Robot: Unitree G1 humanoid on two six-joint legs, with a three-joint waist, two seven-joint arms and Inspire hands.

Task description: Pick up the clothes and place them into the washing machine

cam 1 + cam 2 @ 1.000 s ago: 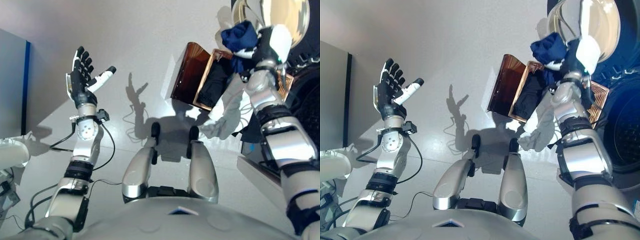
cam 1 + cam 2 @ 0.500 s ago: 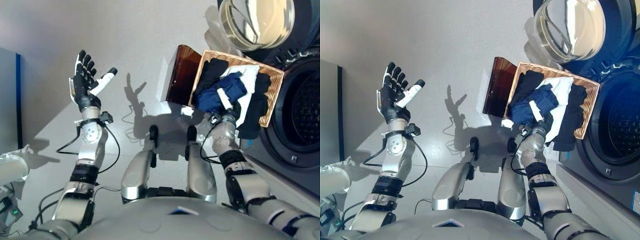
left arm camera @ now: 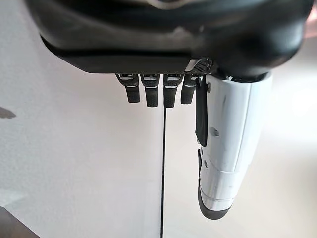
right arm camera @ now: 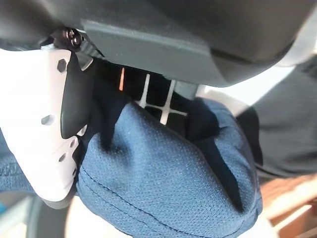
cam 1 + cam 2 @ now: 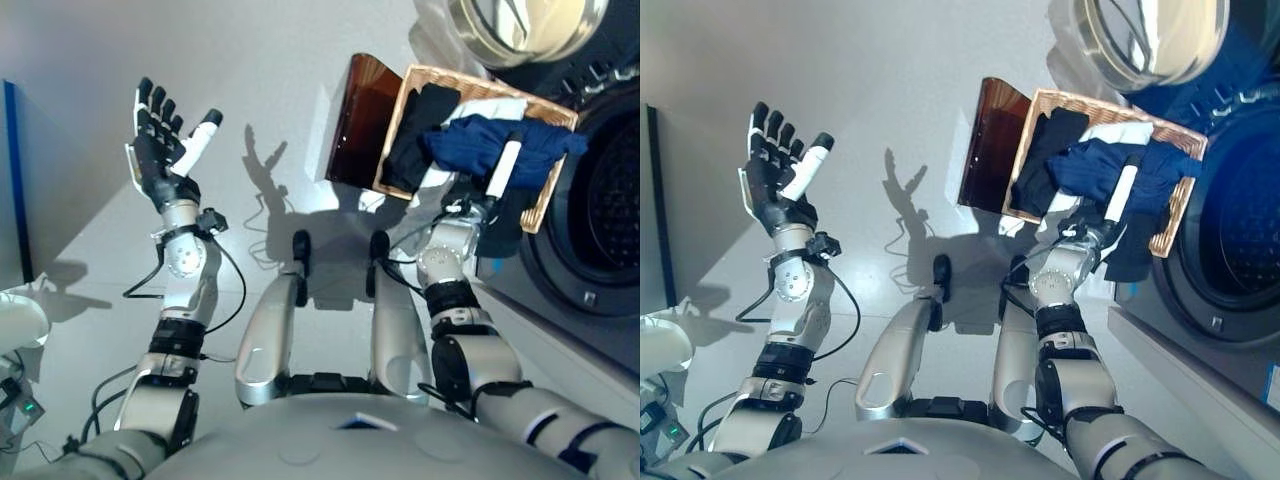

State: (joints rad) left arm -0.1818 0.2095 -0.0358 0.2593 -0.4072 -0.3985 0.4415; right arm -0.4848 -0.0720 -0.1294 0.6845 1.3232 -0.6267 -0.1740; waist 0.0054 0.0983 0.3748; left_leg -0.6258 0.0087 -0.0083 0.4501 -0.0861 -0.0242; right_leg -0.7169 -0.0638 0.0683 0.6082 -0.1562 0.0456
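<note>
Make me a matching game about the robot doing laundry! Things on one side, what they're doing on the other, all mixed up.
Things:
1. left robot hand
2. right robot hand
3. basket
4. washer door

States:
A. holds black and white clothes
B. swung open
C. raised, fingers spread, empty
D. gripping blue cloth

Pairs: 1-C, 2-D, 3-A, 4-B

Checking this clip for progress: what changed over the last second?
The right hand, shut on the navy blue garment, came down from up by the round glass washer door to the woven wicker basket. The grip held. The left hand stayed raised, open and empty; the camera shifted too.
</note>
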